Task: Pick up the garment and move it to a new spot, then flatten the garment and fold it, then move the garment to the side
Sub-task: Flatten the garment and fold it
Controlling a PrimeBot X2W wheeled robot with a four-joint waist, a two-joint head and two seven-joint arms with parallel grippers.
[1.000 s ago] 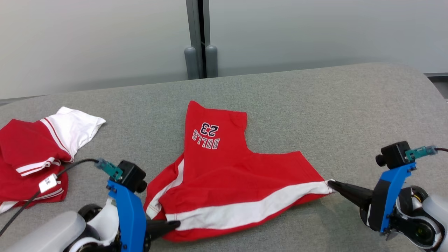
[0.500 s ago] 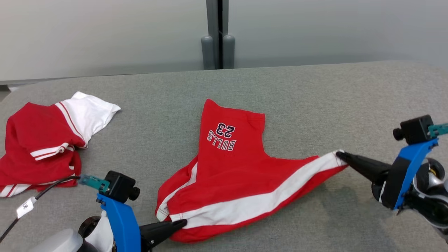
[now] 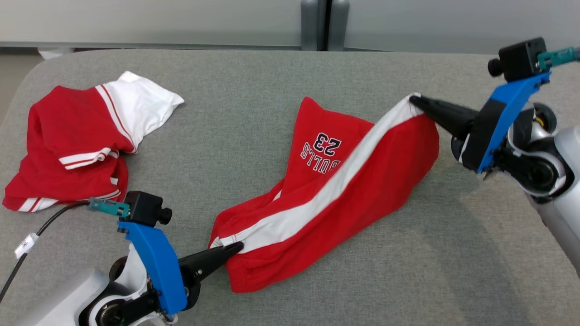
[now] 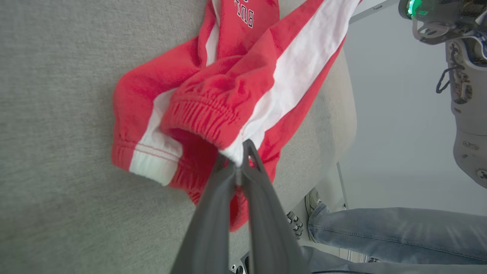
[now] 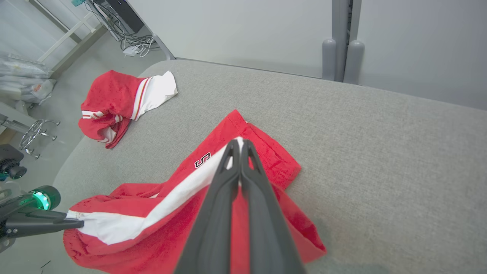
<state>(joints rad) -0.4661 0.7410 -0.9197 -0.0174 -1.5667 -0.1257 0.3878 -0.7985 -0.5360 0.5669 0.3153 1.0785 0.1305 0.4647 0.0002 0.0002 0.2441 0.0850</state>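
Left gripper (image 3: 236,247), lower left, pinches the waistband of the red shorts (image 3: 362,181). Right gripper (image 3: 414,100), upper right, clamps the hem, holding it above the grey pad (image 3: 272,68). The left wrist view adds a person's jeans leg (image 4: 380,232), lower right.

Left gripper (image 3: 237,247) sits low and close in, right gripper (image 3: 414,99) reaches far forward, fingers (image 3: 206,261) of both pinched together.
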